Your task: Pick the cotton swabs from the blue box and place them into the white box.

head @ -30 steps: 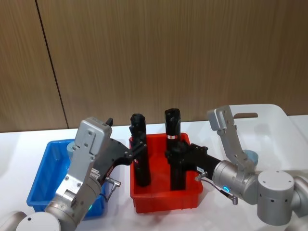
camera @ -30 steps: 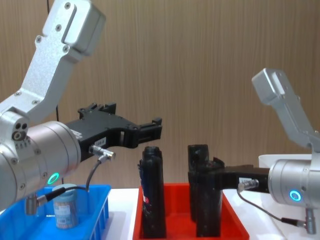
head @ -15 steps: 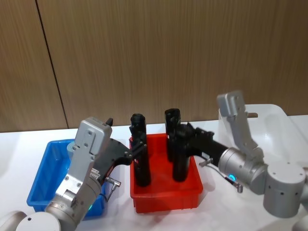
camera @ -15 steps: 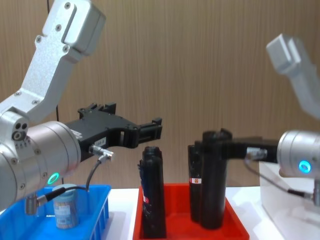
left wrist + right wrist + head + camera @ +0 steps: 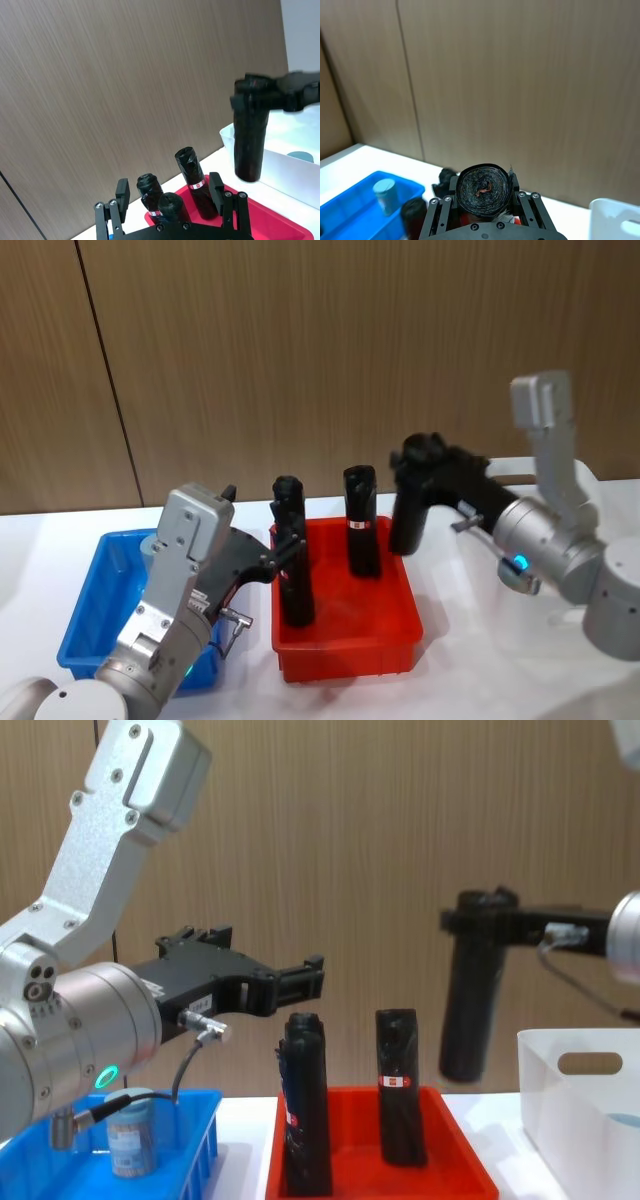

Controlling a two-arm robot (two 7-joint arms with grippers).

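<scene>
Right gripper (image 5: 480, 915) is clamped on a tall black roll (image 5: 470, 1010), held upright in the air between the red plastic tray (image 5: 345, 640) and the white smooth plastic bin (image 5: 575, 1115), clear of both. Note that this roll is not one of the cotton swabs, so judge whether you want it in the white bin at all; if you carry on, keep it vertical and bring it over the rim before lowering, since its lower end hangs near the bin wall. Left gripper (image 5: 290, 982) hangs above the near edge of the red tray, fingers parted and holding nothing; it sits closest to the bright blue slotted plastic crate (image 5: 95, 610), so it looks the better choice for the real pick. In that crate one small clear tub of cotton swabs with a pale blue-grey lid (image 5: 132, 1135) stands upright. Red tray holds three more black rolls (image 5: 292, 565), upright. A pale blue-grey lid (image 5: 300, 156) shows inside the white bin, likely a swab tub.
</scene>
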